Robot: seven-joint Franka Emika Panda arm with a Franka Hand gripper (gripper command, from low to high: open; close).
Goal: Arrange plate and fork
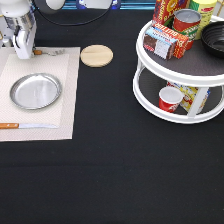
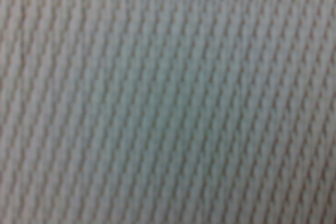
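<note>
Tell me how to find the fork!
Find the pale placemat at the exterior view's left, holding the shiny plate. The fork lies along its top edge, at the gripper. The knife, at the bottom edge, has a flat blade instead.

Fork (image 1: 50, 51): handle end hidden behind the gripper (image 1: 23, 51); only a short orange stretch and the tines show. Gripper fingers' state can't be read, and contact with the fork is unclear. Arm cut off by the exterior view's top and left edges. Knife (image 1: 27, 125) handle cut by the left edge. Placemat (image 1: 67, 100) runs off the left edge too. Black bowl (image 1: 214, 37) clipped at the right edge; box and yellow canister on the rack (image 1: 150, 70) clipped at top, labels unreadable. Wrist view: only placemat weave (image 2: 168, 112), nothing else visible.
</note>
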